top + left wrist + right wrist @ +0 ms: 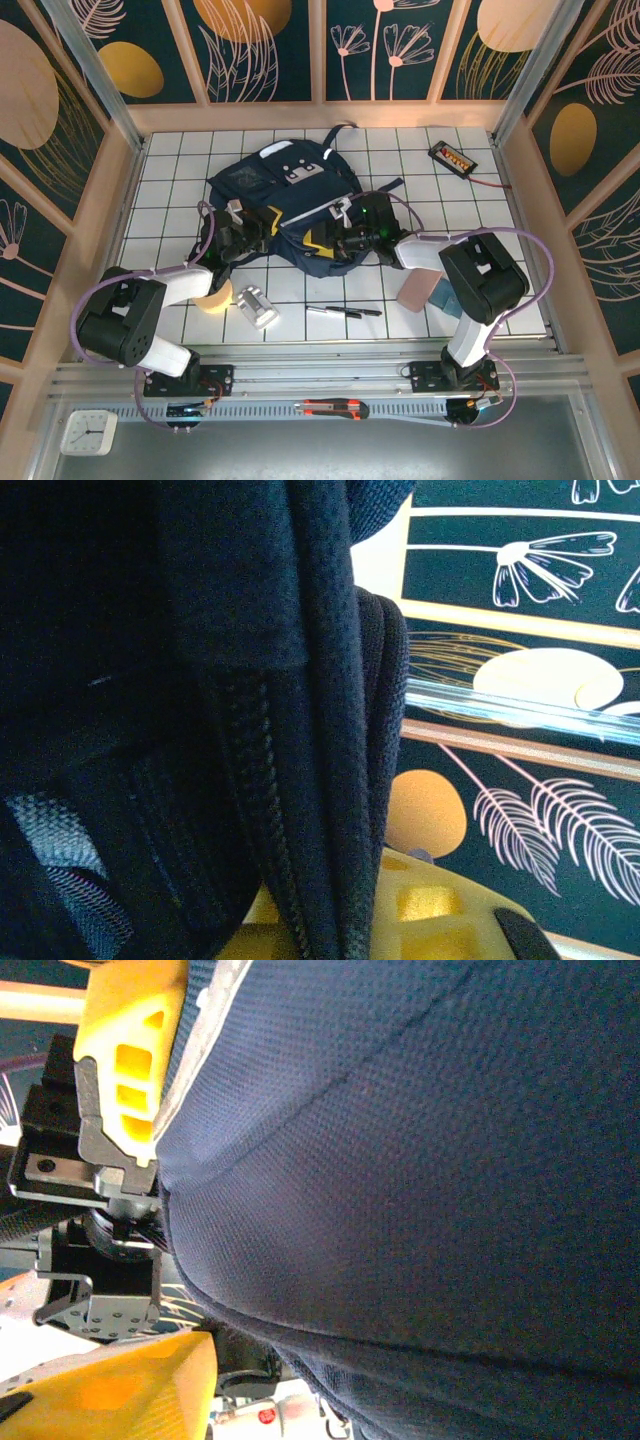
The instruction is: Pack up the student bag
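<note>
Down at the near rail, a small clock [88, 432] lies at the left and a red-and-black box cutter [335, 408] sits toward the middle. On the white gridded table [500, 250], going from the left, come a yellow round thing [213, 298], a silver cylinder [258, 306] on its side just beside it, two pens, then a pink block [415, 292] touching a pale blue one [441, 295].

Behind that row, the student bag [290, 195] lies flat in the middle of the table, straps trailing toward the far wall. The left gripper [255, 225] is at its near-left edge, clenched on the zip seam; up close the dark fabric runs down against its yellow finger [430, 920]. The right gripper [328, 240] is at the near-right edge; its yellow fingers [130, 1050] stand either side of a bulge of navy cloth, and whether they pinch it I cannot tell. Off in the far right corner rests a black gadget [452, 157] with an orange face, a cable leading away from it.
</note>
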You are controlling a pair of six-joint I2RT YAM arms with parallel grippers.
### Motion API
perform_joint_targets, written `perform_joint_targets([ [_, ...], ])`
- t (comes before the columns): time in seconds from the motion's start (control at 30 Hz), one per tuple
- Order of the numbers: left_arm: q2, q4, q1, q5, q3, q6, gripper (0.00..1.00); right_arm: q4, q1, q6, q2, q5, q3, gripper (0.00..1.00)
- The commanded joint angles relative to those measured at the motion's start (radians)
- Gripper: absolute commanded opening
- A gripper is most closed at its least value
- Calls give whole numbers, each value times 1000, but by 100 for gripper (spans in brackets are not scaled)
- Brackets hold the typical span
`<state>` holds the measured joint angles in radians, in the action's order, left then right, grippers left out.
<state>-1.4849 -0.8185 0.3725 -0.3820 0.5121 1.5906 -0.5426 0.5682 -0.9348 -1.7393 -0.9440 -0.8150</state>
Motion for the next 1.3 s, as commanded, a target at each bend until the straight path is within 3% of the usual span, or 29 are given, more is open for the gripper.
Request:
perform_joint_targets([
  [0.0, 49, -179, 19, -60, 11, -22, 0, -76, -4, 4, 50, -2, 4, 59],
  [0.6, 46, -174, 19, -52, 14, -23, 0, 40, -15, 67, 36, 2, -13, 18],
  [0.87, 44, -179, 19, -43, 8, -18, 0, 70, -15, 95, 59, 6, 9, 16],
  [1.27, 37, -188, 18, -42, 5, -7, 0, 15, -15, 71, 85, -12, 65, 26],
])
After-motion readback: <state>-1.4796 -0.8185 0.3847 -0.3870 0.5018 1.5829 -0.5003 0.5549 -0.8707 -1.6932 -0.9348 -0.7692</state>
